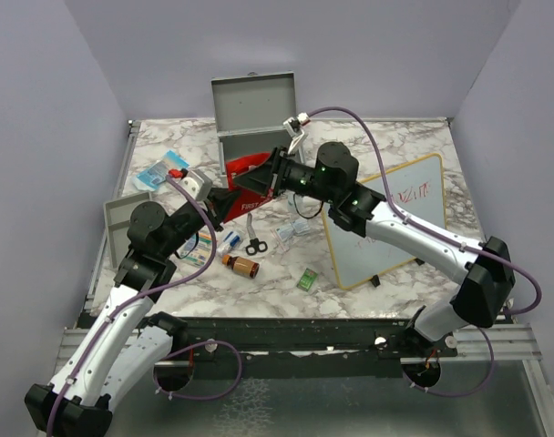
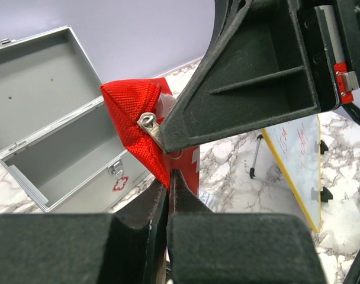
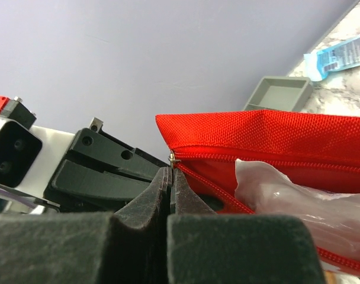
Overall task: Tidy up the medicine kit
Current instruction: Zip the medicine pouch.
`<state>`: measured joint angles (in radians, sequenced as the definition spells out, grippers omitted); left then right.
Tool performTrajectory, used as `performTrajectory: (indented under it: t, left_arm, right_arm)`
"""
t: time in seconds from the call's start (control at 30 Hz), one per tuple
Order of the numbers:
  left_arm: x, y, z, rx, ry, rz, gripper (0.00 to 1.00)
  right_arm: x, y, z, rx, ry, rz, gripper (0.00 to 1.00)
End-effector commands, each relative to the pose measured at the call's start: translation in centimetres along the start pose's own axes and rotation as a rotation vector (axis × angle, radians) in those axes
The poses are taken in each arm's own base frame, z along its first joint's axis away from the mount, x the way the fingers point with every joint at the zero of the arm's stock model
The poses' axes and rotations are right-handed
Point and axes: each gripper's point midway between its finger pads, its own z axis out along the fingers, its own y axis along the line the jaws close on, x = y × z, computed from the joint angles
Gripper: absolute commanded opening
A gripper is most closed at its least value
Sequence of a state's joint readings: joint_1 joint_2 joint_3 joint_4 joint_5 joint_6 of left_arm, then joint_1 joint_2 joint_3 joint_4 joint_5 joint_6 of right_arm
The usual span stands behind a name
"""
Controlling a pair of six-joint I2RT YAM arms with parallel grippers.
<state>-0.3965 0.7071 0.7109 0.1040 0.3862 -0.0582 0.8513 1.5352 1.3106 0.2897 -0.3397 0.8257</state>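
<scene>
Both pairs of jaws are closed on the red fabric zip pouch (image 2: 131, 112), left gripper (image 2: 168, 180) at its lower edge, right gripper (image 3: 170, 174) at its zip end; the open grey metal medicine kit (image 2: 61, 142) lies just beyond, nearer the right.

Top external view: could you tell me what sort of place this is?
Probably a robot lab cell: plain lavender walls enclose a marble-patterned table, with an open medicine kit and red pouch as props.

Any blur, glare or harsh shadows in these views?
Top external: sharp, even light, no glare. Left wrist: left fingers soft up close; pouch and kit in focus. Right wrist: right fingers soft, pouch weave crisp.
</scene>
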Motion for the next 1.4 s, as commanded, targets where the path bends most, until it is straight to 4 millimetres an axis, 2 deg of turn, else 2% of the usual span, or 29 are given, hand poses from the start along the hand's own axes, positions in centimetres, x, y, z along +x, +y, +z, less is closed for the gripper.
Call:
performTrajectory:
  t: [0.0, 0.1, 0.17, 0.3, 0.47, 0.57, 0.8, 0.87, 0.93, 1.07, 1.17, 1.37]
  left_arm:
    - [-1.2, -1.0, -0.5, 0.045, -0.036, 0.035, 0.0]
    - [-1.5, -1.7, -0.7, 0.083, -0.042, 0.048, 0.0]
    - [-1.6, -1.9, -0.7, 0.098, -0.046, 0.054, 0.0]
    - [-1.9, -2.0, -0.9, 0.101, -0.065, 0.069, 0.0]
    - [-2.7, -2.7, -1.1, 0.131, -0.104, 0.076, 0.0]
    - [-2.9, -2.4, -1.2, 0.112, -0.108, 0.08, 0.0]
    - [-2.5, -2.0, -1.1, 0.091, -0.094, 0.086, 0.0]
    - [-2.4, -2.1, -1.1, 0.1, -0.088, 0.094, 0.0]
    - [-2.1, -2.1, -1.1, 0.109, -0.08, 0.112, 0.0]
    - [-2.2, -2.2, -1.1, 0.122, -0.076, 0.154, 0.0]
    - [-2.2, -2.4, -1.1, 0.135, -0.066, 0.175, 0.0]
    - [-1.9, -2.8, -1.2, 0.167, -0.053, 0.183, 0.0]
  right_arm:
    - [-0.4, -1.4, -1.5, 0.113, 0.026, -0.128, 0.01]
    - [-0.5, -3.3, -2.9, 0.202, 0.034, -0.17, 0.01]
    - [-0.9, -3.9, -3.9, 0.217, 0.021, -0.181, 0.01]
    - [-1.4, -4.3, -5.1, 0.206, 0.035, -0.202, 0.0]
    - [-0.7, -4.5, -5.3, 0.139, 0.086, -0.135, 0.0]
    - [-0.7, -4.4, -5.3, 0.125, 0.085, -0.123, 0.0]
    - [-1.6, -2.3, -5.3, 0.064, 0.107, -0.216, 0.0]
    - [-1.7, -0.8, -5.4, -0.008, 0.124, -0.245, 0.06]
    - [-1.8, 0.7, -5.7, -0.076, 0.125, -0.283, 0.17]
    - [-2.3, 1.7, -6.3, -0.107, 0.117, -0.373, 0.34]
    - [-2.2, 2.7, -6.6, -0.144, 0.159, -0.415, 0.37]
    - [-0.4, 2.8, -6.6, -0.198, 0.282, -0.381, 0.42]
